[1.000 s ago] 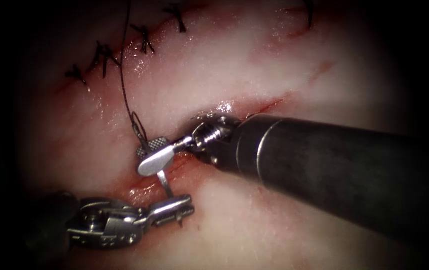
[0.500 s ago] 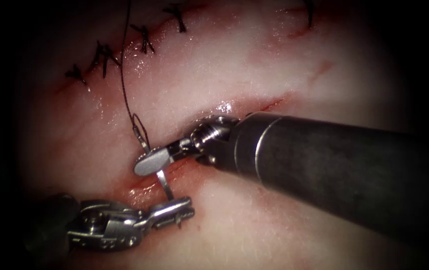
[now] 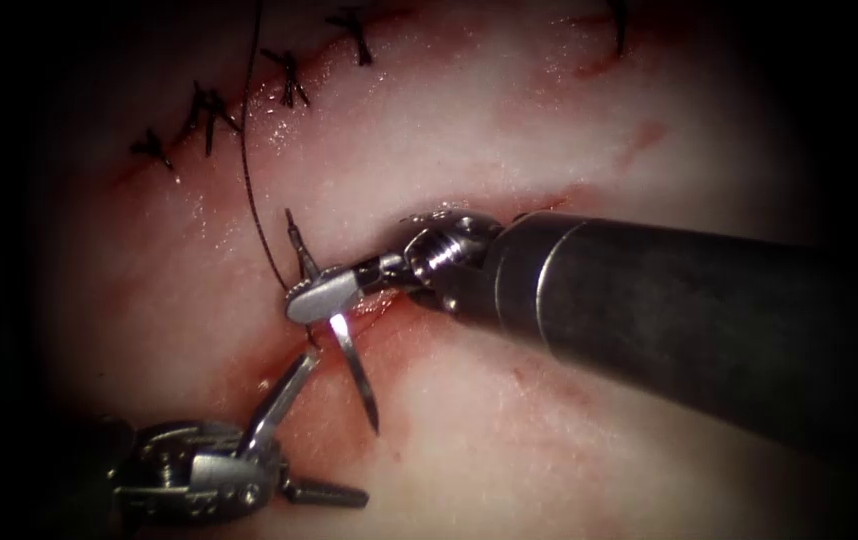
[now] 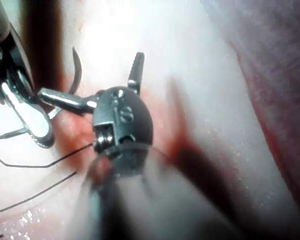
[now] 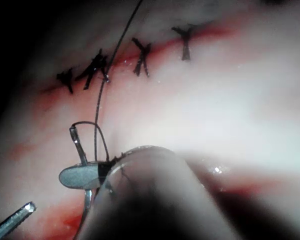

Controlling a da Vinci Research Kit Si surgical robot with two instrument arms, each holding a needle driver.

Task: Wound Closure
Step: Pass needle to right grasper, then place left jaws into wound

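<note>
- Right arm's tool (image 3: 317,297) came in from the right edge of the endoscope frame, its thick shaft filling the lower right; jaws closed on the needle (image 3: 354,368) near the swaged end of its curve.
- Needle lay free of the tissue (image 3: 549,120): one end stuck up above the jaws at centre left, the pointed end hung down toward lower centre, over the reddened cut (image 3: 299,365).
- Left arm's tool (image 3: 294,440) sat at the lower left edge, jaws spread wide and holding nothing; one jaw pointed up toward the needle, the other lay flat to the right, clear of the tip.
- Thread (image 3: 247,150) ran from the top edge down the left of centre to the right tool's jaws.
- Open room: bare tissue across the upper right and lower centre; crowding only where the two tools met at centre left.
- Count: two tools, one needle, one running thread, four knotted stitches (image 3: 289,78) along a closed cut in the upper left, a fifth dark stitch at the top edge, right of centre.
</note>
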